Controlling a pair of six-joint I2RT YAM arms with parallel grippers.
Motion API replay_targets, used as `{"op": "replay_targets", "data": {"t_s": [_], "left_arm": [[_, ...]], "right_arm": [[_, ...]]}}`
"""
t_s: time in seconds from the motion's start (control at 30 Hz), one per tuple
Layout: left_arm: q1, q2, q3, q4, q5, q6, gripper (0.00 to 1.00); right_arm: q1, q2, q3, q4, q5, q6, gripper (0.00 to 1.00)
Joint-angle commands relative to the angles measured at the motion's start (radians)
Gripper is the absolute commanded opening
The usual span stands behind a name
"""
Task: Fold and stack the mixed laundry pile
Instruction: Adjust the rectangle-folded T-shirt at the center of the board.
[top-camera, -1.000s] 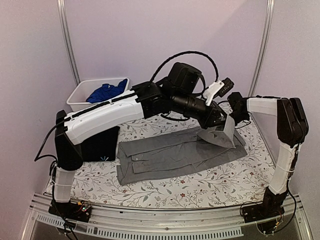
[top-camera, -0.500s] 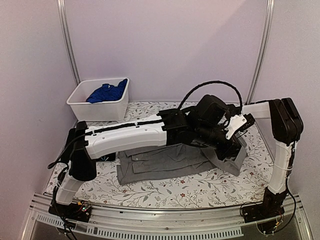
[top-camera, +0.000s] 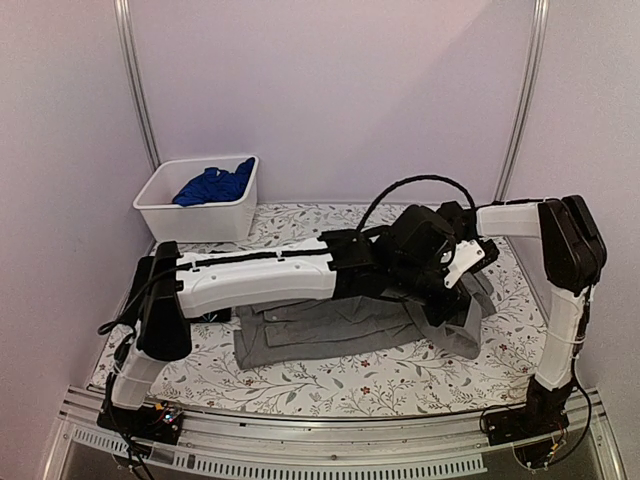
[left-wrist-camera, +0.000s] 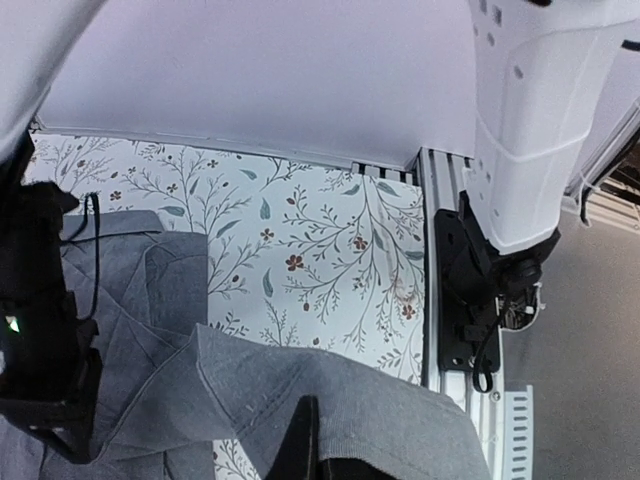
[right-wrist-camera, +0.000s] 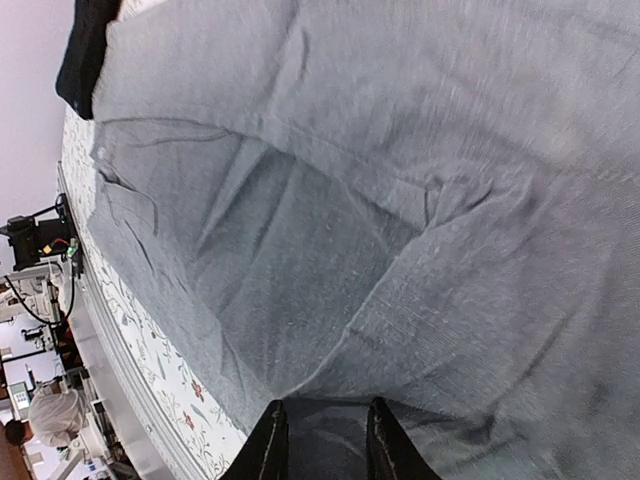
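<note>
Grey woven shirt (top-camera: 300, 335), soft and creased, pinched in left tool (left-wrist-camera: 318, 462).

left arm (top-camera: 255, 280) stretches over the grey shirt (top-camera: 300, 335) on the table (top-camera: 350, 385); blue garment (top-camera: 212, 185) in white bin (top-camera: 195, 218).

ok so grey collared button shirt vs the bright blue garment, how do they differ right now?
Place: the grey collared button shirt lies on the floral table; the bright blue garment sits in the white plastic bin at the far left.
Shape: the grey shirt is spread mostly flat; the blue one is bunched.
Handling: left gripper pinches the grey shirt; nothing touches the blue one.
Shared: both are soft cloth.
</note>
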Motion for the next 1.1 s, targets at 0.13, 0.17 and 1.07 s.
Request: {"op": "replay_targets", "data": {"t_s": [0.13, 0.17, 1.07], "left_arm": [[0.053, -0.183, -0.138, 0.167, -0.150, -0.062, 0.00], [0.065, -0.210, -0.179, 0.191, -0.178, -0.087, 0.00], [0.492, -0.426, -0.784, 0.113, -0.035, -0.714, 0.00]], "right_arm": [[0.015, 0.090, -0.088, -0.020, 0.044, 0.003, 0.29], [0.011, 0.075, -0.080, -0.021, 0.044, 0.006, 0.33], [-0.140, -0.084, 0.101, 0.001, 0.021, 0.027, 0.63]]}}
